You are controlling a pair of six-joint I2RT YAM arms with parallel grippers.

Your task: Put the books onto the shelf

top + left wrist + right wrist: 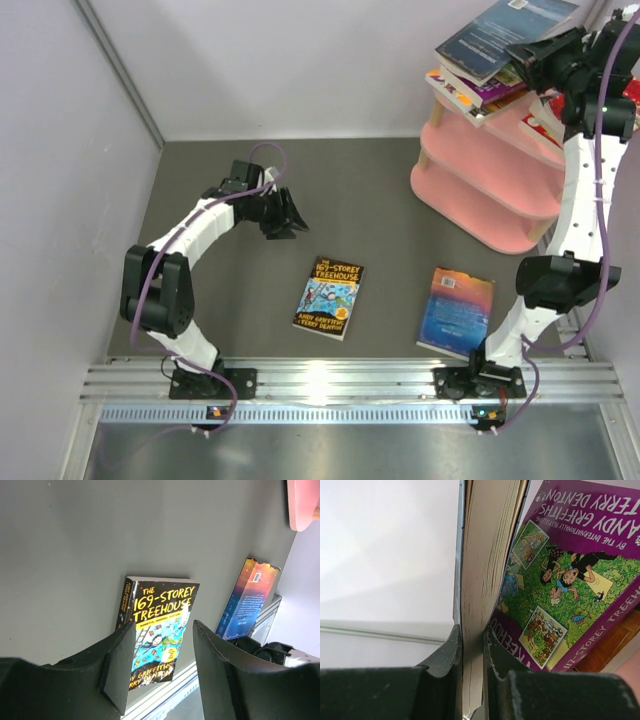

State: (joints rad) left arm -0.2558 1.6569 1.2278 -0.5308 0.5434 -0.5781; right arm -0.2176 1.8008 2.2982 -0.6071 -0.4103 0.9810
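In the overhead view the pink shelf [480, 190] stands at the upper right of the frame. A small stack lies on its top tier, with a purple Treehouse book [490, 92] showing in it. Above that stack the right gripper [522, 52] is clamped on a dark blue book [505, 28], which sits tilted over the pile. On the grey table [260, 300], the 169-Storey Treehouse book [330, 297] lies at lower centre. A blue and orange book [456, 311] lies to its right. The left gripper [290, 215] hangs left of centre with nothing in it.

The left wrist view shows the fingers about half apart and empty, with the 169-Storey Treehouse book visible on the table between them.

The right wrist view shows the jaws pinched tight on the held book's page edge, with the purple cover just to its right.
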